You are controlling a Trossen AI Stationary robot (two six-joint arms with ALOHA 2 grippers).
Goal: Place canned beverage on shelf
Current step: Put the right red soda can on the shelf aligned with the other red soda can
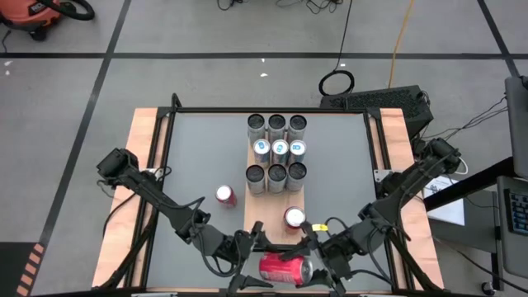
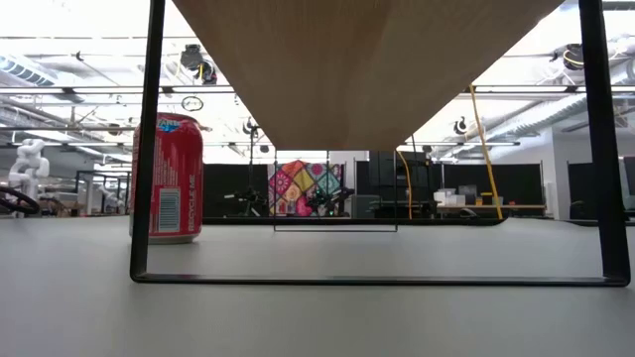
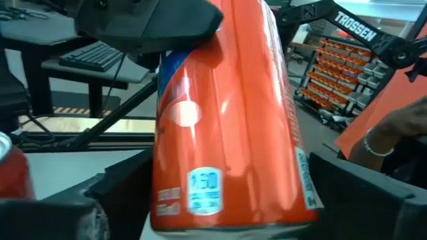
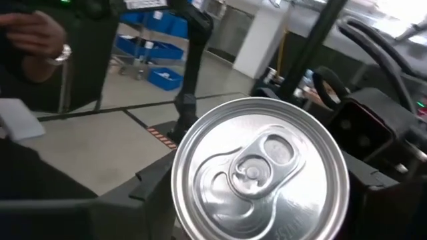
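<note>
Red can (image 2: 167,178) stood upright on grey tabletop (image 2: 317,317); wood-grain shelf (image 2: 367,59) overhead on dark frame (image 2: 147,149); no jaws visible.

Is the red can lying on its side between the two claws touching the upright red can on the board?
Apart. The high view shows the sideways can near the table's front edge, with a clear gap to the upright can on the board.

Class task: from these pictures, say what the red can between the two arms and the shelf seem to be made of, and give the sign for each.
Red can: probably thin metal, glossy printed wall with highlight streaks; bare silvery lid with pull tab. Shelf: looks like wood or wood-grain laminate, matt light brown; the frame under it looks like dark metal.
</note>
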